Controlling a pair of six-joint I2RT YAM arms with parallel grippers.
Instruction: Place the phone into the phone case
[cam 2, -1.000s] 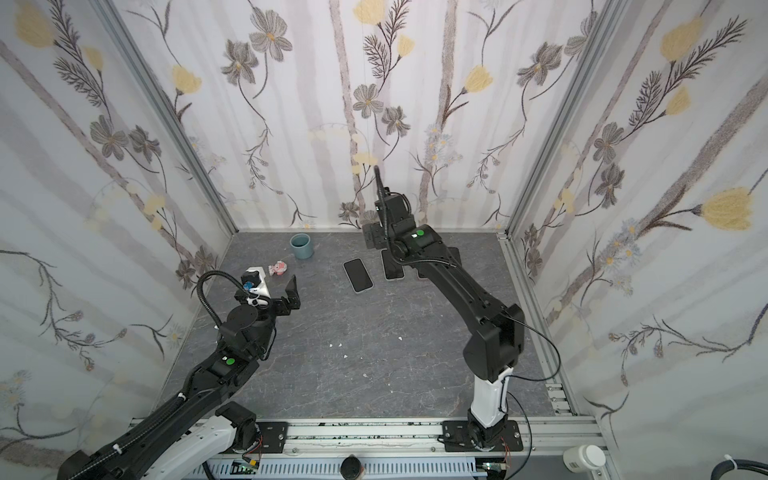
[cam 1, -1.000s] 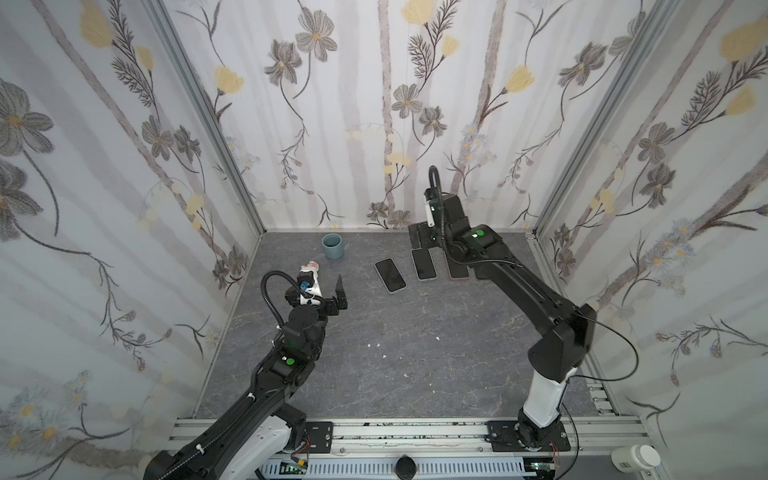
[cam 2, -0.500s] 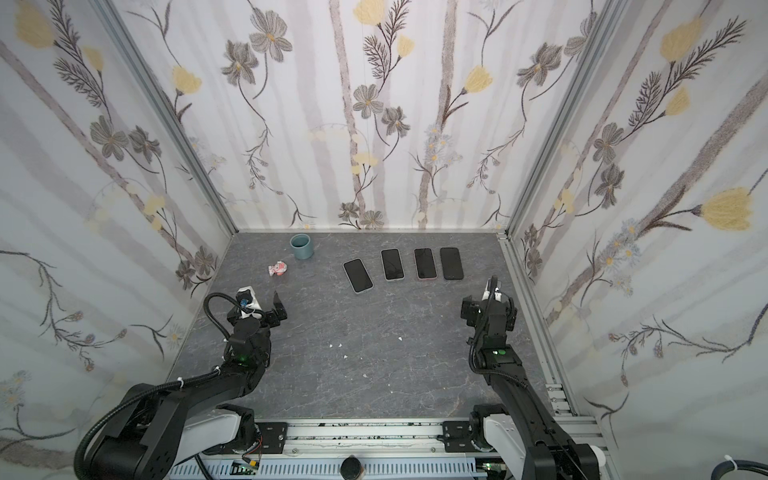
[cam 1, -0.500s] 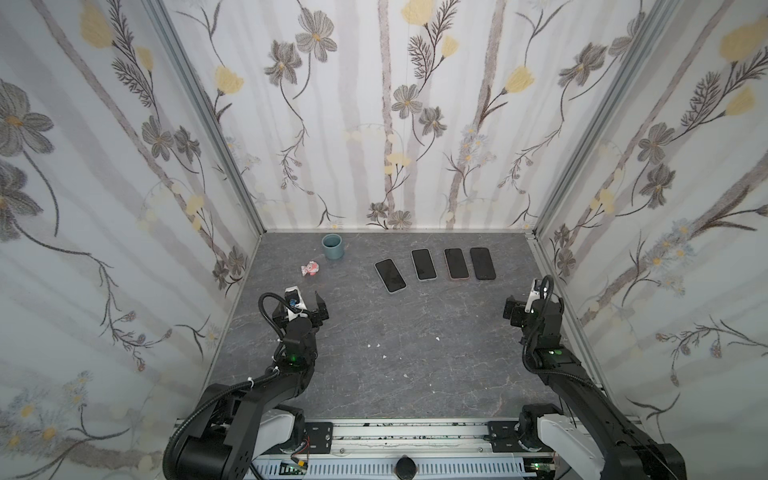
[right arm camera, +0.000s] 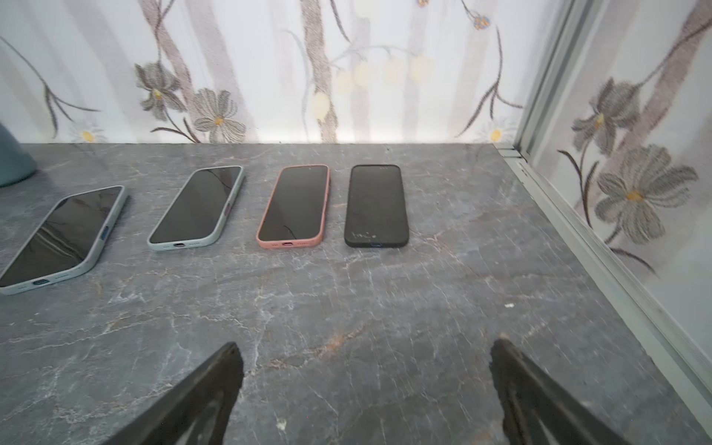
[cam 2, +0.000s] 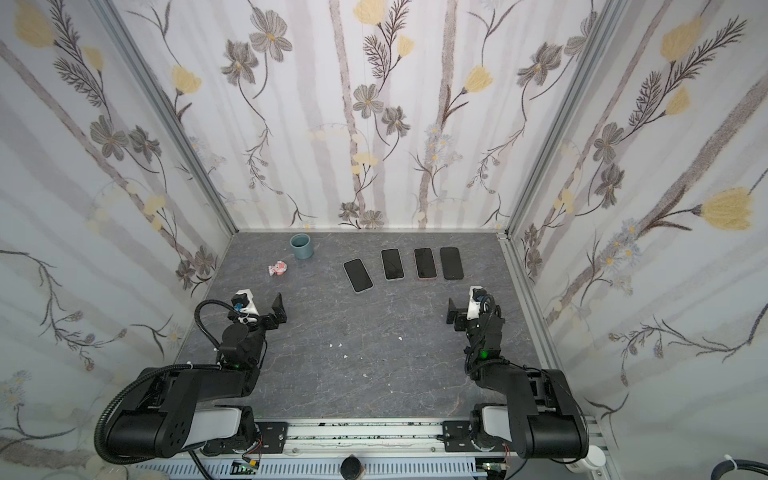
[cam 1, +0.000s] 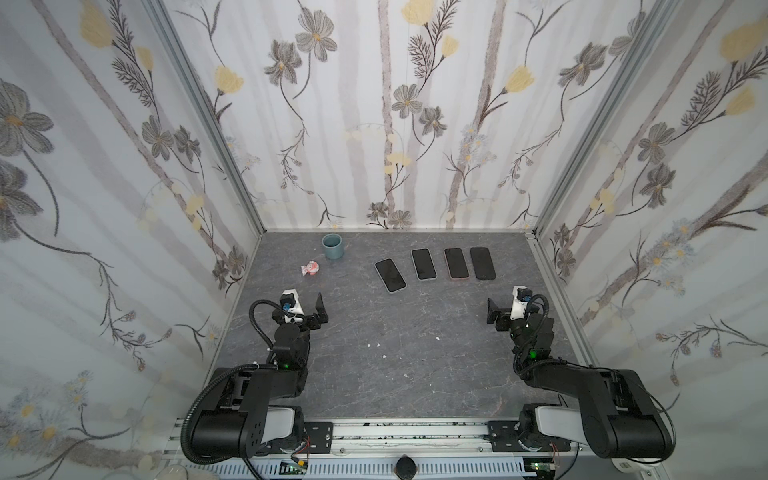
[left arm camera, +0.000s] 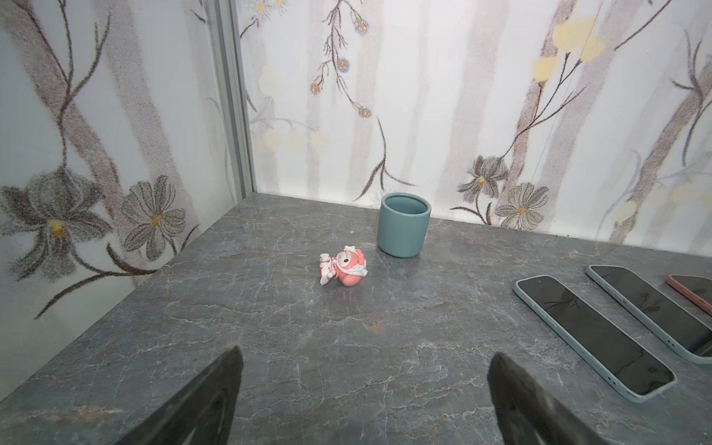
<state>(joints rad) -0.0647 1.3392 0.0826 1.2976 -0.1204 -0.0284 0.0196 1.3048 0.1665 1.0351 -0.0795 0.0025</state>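
Several phones lie flat in a row at the back of the grey table, each in a phone case. From the left they are a slanted pale green one, a second pale green one, a pink one and a black one with a matte top. My left gripper hovers open and empty at the front left. Open and empty too, my right gripper sits at the front right, well short of the row.
A blue-green cup stands at the back left, with a small pink toy figure lying in front of it. Flowered walls close in three sides. An aluminium rail runs along the right edge.
My right arm has drawn back from over the right end of the phone row to the front right, uncovering the black phone. The left arm has also folded back toward the front.
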